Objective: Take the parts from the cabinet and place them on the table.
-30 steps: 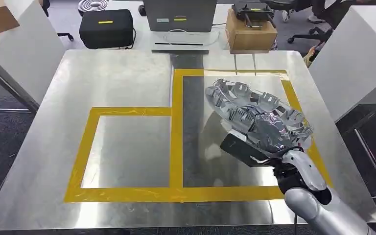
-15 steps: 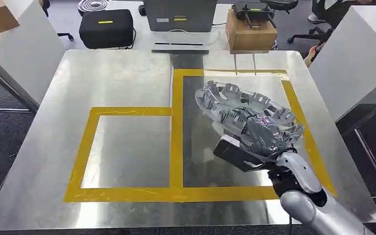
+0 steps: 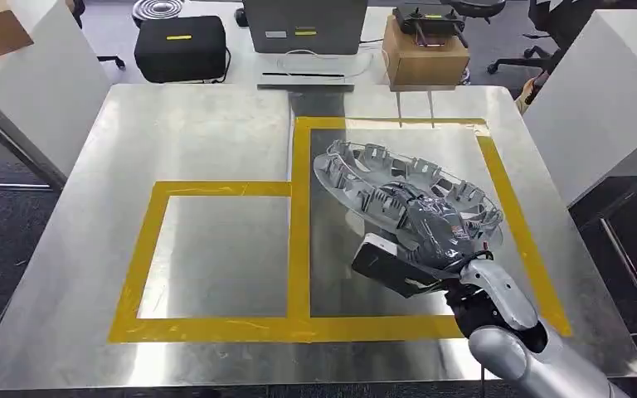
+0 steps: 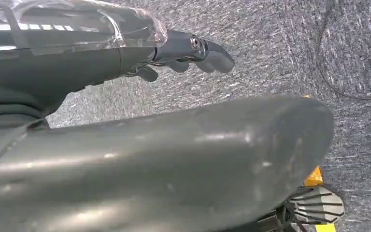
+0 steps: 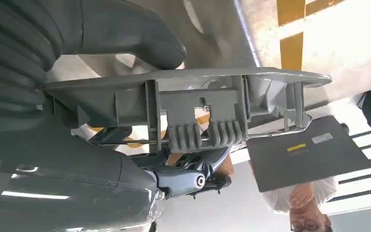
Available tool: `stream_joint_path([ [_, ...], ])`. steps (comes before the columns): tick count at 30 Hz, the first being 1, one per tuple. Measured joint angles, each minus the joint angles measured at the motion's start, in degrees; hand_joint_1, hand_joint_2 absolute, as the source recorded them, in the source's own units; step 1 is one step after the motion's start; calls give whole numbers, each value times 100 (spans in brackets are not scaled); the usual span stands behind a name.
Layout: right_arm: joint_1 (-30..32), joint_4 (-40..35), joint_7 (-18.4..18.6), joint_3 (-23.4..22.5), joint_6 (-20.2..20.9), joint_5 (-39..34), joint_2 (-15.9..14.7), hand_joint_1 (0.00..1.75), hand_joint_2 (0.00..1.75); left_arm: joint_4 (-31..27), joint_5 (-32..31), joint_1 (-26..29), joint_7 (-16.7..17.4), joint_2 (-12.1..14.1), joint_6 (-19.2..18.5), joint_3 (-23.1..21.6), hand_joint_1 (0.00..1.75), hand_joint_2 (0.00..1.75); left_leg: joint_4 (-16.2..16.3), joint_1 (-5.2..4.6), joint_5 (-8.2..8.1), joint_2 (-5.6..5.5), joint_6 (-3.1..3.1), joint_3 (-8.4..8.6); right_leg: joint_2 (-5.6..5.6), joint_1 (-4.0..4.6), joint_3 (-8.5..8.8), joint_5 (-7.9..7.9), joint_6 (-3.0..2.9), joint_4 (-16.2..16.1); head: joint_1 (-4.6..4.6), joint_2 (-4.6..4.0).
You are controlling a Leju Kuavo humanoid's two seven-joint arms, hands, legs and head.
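Grey carpet floor [image 3: 0,224]; black case [image 3: 180,48], cardboard box [image 3: 425,58] behind; white panels [image 3: 50,91] flanking.

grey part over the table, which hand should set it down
Right. The right hand already grips the grey part above the taped zone on the table. The left hand hangs over carpet, holding nothing.

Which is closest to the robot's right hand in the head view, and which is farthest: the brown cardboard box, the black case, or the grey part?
1. The grey part: held by the right hand, over the table's right side.
2. The brown cardboard box: beyond the table's far edge, right of middle.
3. The black case: beyond the far edge, to the left.
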Motion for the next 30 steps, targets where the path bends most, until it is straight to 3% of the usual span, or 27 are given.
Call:
stream_joint_path([
  [21,-10,0,-2,0,20,-118,0,175,175,0,-48,0,-63,0,-24,-6,0,0,0,0,0,-18,0,0,-1,0,0,0,0,-1,0,0],
  [22,-10,0,-2,0,20,-118,0,0,175,0,-52,0,-68,0,-24,-9,0,175,0,0,0,-19,0,0,-1,0,0,0,0,-1,0,0],
  [27,-11,0,-2,0,17,-127,0,0,175,0,-103,0,-66,2,2,-83,0,175,0,-1,0,-29,0,0,-6,1,0,0,0,-1,0,0],
  [28,-11,0,-2,0,17,-127,0,0,175,0,-103,0,-68,2,2,-92,0,0,0,-1,0,-31,0,0,-6,1,0,0,0,-1,0,0],
  [30,-10,0,-2,0,15,-129,0,0,175,0,-94,0,-114,2,0,-98,0,0,0,-1,0,-34,0,0,-8,1,0,0,0,-1,2,0],
])
